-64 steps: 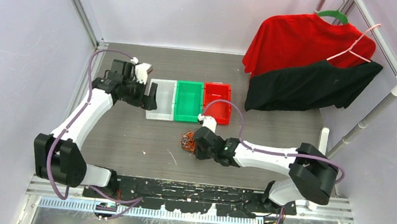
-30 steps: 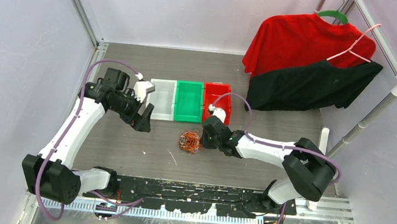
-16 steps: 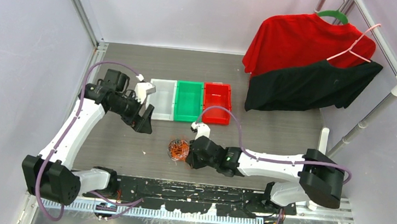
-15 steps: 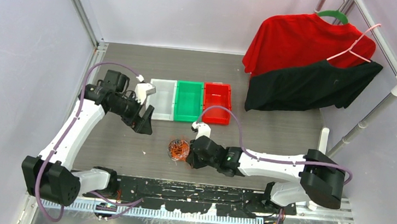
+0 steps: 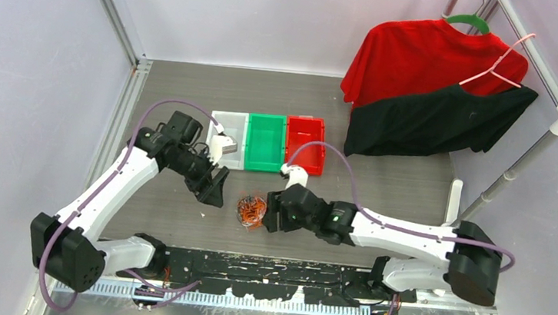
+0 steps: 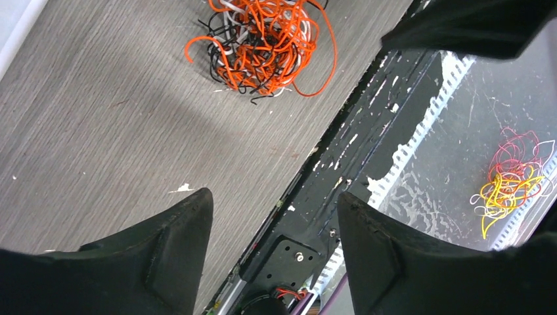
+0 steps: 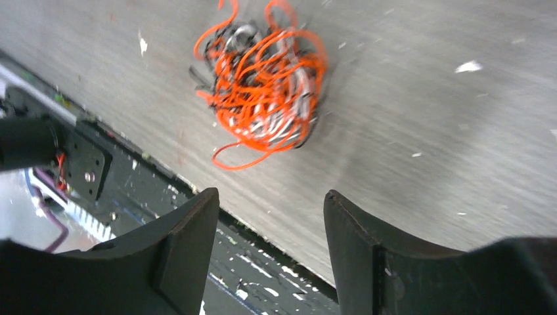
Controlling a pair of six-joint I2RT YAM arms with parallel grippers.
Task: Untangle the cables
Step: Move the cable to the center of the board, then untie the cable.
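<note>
Right wrist view is blurring: right gripper (image 7: 270, 197), left gripper (image 6: 274, 200) hanging spread, empty; pinching the cables (image 7: 263, 82) blindly is probably risking tighter knots.

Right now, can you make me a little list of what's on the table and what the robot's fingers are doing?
cables: one tangled ball, orange, black and white, lying on the table
left fingers: apart, empty, ball ahead of them
right fingers: apart, empty, ball ahead of them, not touching
bins: white bin, green bin, red bin, in a row behind the ball
untangled: not yet
</note>
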